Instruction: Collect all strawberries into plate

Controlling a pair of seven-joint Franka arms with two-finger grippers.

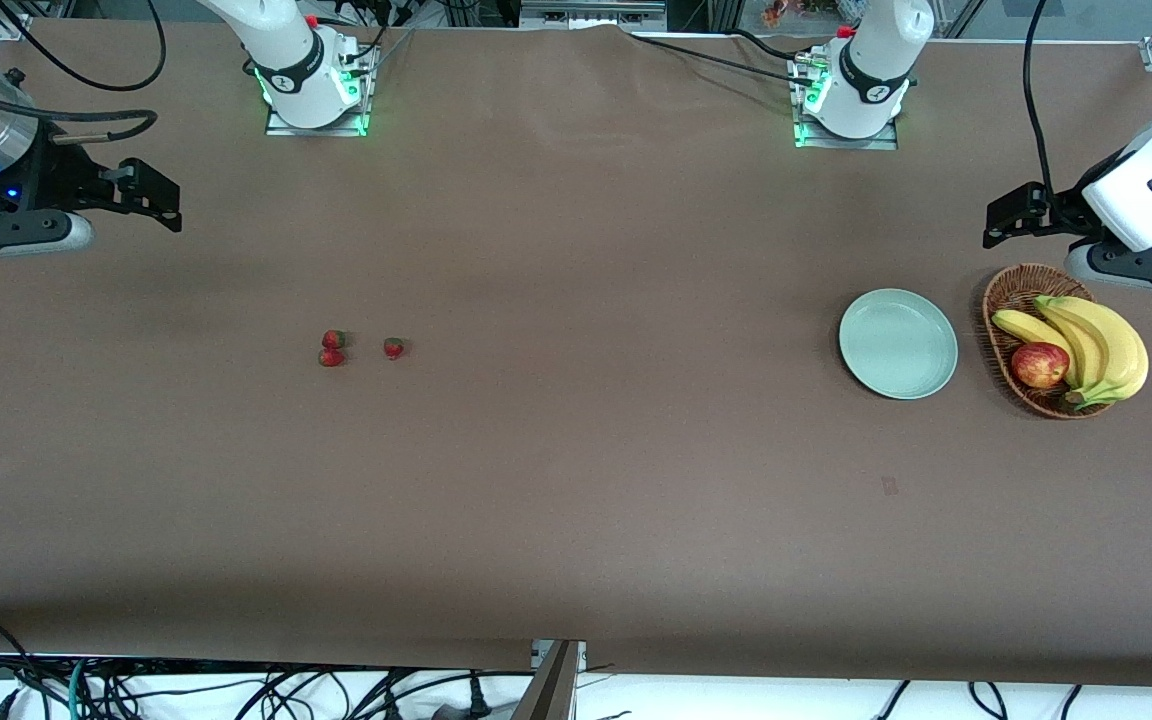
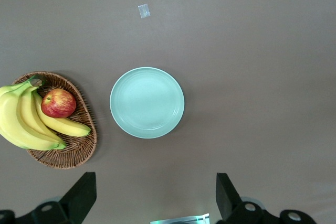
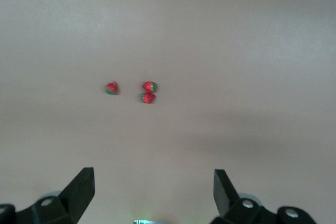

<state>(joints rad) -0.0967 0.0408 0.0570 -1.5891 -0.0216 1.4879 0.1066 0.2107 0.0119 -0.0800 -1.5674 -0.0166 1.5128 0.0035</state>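
Note:
Three strawberries lie close together on the brown table toward the right arm's end: two touching [image 1: 334, 339] [image 1: 332, 357] and one apart [image 1: 394, 348]. They also show in the right wrist view [image 3: 111, 88] [image 3: 149, 86] [image 3: 148, 97]. The mint-green plate [image 1: 898, 343] sits toward the left arm's end with nothing on it, and shows in the left wrist view [image 2: 147, 102]. My right gripper [image 1: 168, 205] [image 3: 153, 174] is open, raised, away from the berries. My left gripper [image 1: 1001, 218] [image 2: 155, 182] is open, raised near the basket.
A brown wicker basket [image 1: 996, 300] [image 2: 79, 150] beside the plate holds bananas [image 1: 1101, 345] and a red apple [image 1: 1040, 365]. A small pale scrap [image 2: 143, 10] lies on the table nearer the front camera than the plate.

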